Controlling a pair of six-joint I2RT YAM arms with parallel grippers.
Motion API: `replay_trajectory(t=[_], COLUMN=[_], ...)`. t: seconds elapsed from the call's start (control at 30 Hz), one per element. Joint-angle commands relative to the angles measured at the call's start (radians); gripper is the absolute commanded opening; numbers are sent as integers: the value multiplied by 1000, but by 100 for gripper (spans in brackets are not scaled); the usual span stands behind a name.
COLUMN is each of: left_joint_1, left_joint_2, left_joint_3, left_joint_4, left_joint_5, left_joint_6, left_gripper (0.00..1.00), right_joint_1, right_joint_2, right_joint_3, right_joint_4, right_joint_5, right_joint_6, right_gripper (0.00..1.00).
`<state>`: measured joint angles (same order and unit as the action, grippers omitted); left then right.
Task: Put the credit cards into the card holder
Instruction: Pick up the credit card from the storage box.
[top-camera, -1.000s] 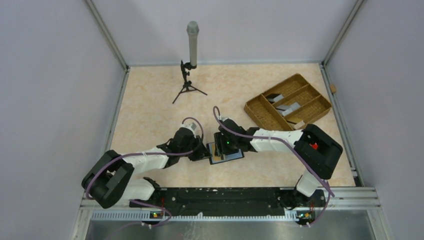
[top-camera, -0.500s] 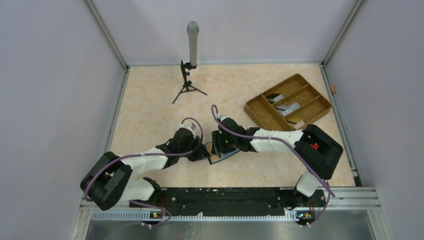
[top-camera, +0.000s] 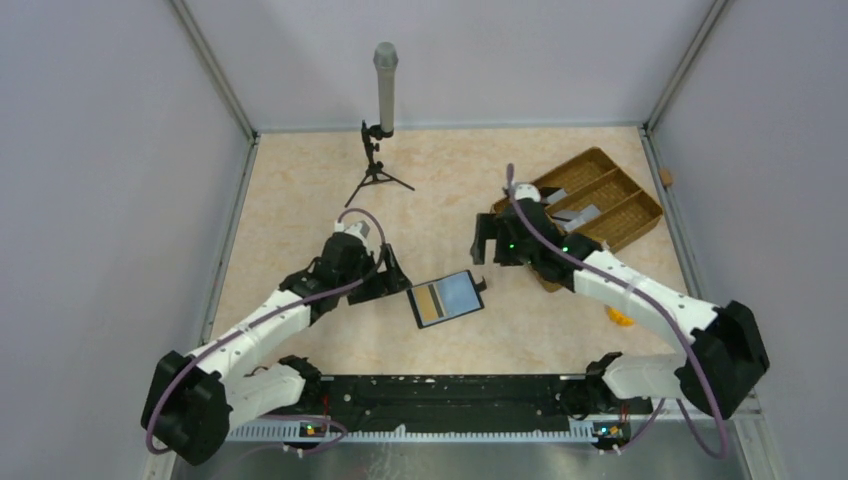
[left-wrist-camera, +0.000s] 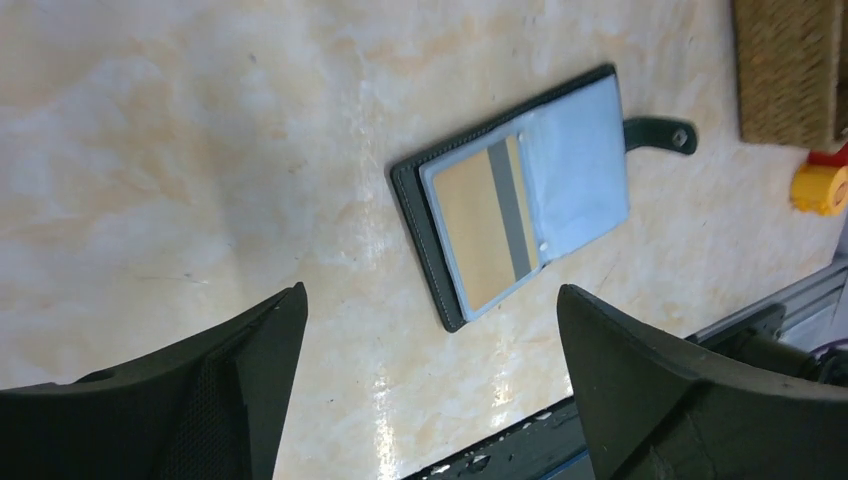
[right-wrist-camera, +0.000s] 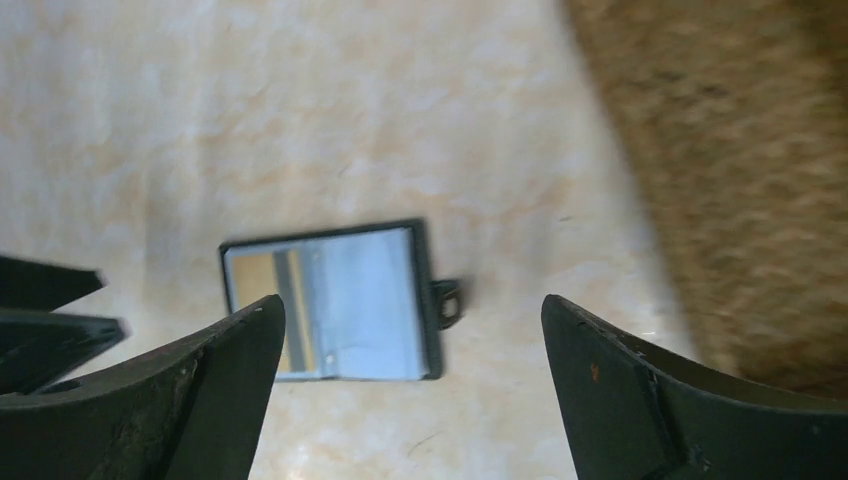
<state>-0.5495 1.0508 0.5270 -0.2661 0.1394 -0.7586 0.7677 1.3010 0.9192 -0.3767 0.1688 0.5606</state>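
The card holder (top-camera: 446, 298) lies open and flat on the table between both arms, showing a tan panel with a grey stripe (left-wrist-camera: 482, 222) beside a pale blue pocket (right-wrist-camera: 362, 298). Its clasp tab (left-wrist-camera: 658, 135) points toward the tray. My left gripper (top-camera: 392, 278) hangs open just left of it, and nothing sits between its fingers (left-wrist-camera: 430, 290). My right gripper (top-camera: 487, 243) hovers open up and to the right of the holder, at the tray's near corner, also with nothing in it (right-wrist-camera: 412, 300). Pale grey and dark credit cards (top-camera: 575, 213) lie in the tray's compartments.
A brown woven divided tray (top-camera: 520, 222) stands at the back right. A grey microphone on a small black tripod (top-camera: 380, 150) stands at the back centre. A small yellow and red object (left-wrist-camera: 820, 185) lies near the right arm. Walls enclose the table on three sides.
Both grippers have opened wide and pulled away from the card holder, which now lies open on the table. The right arm has swung back and right toward the tray; the left has drawn back left.
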Motion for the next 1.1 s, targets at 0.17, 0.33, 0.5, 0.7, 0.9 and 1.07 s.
replay_trajectory(t=[0.17, 0.33, 0.5, 0.7, 0.9, 1.07], left_joint_1=[209, 217, 218, 218, 217, 218], left_joint_2=[-19, 10, 4, -18, 0, 1], left_joint_3=[415, 487, 433, 391, 389, 390], left_joint_4=[-414, -408, -369, -333, -333, -332], left_joint_5=[36, -143, -192, -171, -147, -145], left_joint_6=[378, 470, 490, 487, 486, 486], left_gripper=[99, 99, 99, 99, 99, 99], right_joint_1=[-457, -755, -868, -870, -870, -870], right_joint_2=[-226, -224, -170, -75, 7, 40], right_joint_3=[-29, -88, -108, -118, -127, -146], right_joint_4=[-192, -165, -120, -66, -29, -14], right_joint_5=[90, -10, 30, 53, 62, 96], right_joint_6=[-52, -38, -24, -10, 4, -8], right_gripper=[99, 97, 96, 94, 92, 85])
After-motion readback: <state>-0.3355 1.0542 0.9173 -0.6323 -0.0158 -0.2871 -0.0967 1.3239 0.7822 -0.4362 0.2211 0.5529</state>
